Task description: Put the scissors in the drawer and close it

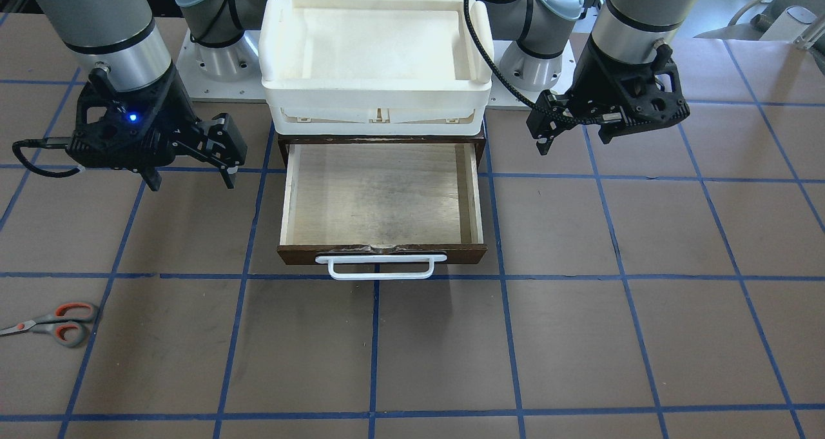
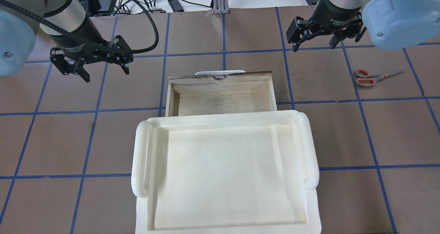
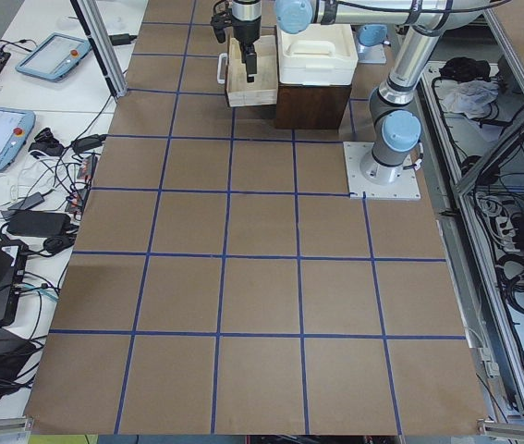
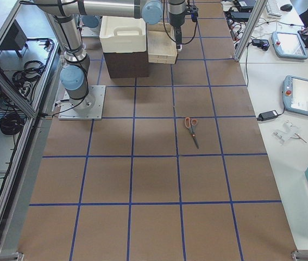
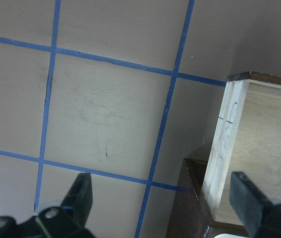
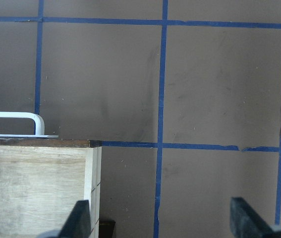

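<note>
**A:** While hanging either side of the drawer (image 1: 380, 194), pinching nothing. Right gripper (image 1: 192, 182) and left gripper (image 1: 573, 144) alike, fingers spread wide. Why parked there?

**B:** Probably to leave the mouth of the drawer unobstructed. Pulled out from under the white bin (image 1: 374, 91), bare plywood floor showing, handle (image 1: 380, 268) out in front.

**A:** And the scissors (image 1: 55, 325)?

**B:** Flat on the table (image 1: 580, 336), blades shut, well apart from the right gripper's fingers: out beyond them and off to their outer side, far from the left gripper's. Grey loops turned back toward the drawer, blades pointing away. Looks like a job for the right arm.

**A:** Whole pair visible from the front?

**B:** No, blade tips cut off at the frame edge there. Shown complete from overhead and from the camera at the robot's right. In the right wrist view, only the loops, at the very edge, ahead of and outside one fingertip. Nothing of them in the left wrist view — just the drawer's side wall next to one finger. Absent from the camera at the robot's left too.
</note>
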Controlling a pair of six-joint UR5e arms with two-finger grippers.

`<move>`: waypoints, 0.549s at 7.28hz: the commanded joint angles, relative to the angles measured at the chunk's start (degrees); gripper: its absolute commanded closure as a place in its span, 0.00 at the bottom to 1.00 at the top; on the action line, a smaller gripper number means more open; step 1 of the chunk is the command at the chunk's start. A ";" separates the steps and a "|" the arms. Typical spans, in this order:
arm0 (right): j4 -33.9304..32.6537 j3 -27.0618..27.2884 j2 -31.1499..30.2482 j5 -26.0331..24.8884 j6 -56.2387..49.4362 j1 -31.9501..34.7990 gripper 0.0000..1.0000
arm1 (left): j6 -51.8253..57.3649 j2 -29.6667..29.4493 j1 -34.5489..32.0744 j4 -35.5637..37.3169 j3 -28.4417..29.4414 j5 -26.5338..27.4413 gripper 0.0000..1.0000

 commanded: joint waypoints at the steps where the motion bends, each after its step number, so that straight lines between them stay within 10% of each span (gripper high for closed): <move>1: 0.18 0.01 0.01 -0.33 0.02 0.01 0.00 | -0.10 0.05 0.03 -0.13 -0.05 0.03 0.00; 4: 0.27 0.01 0.01 -0.86 0.11 0.01 0.00 | -0.37 -0.03 -0.06 -0.05 -0.05 -0.15 0.00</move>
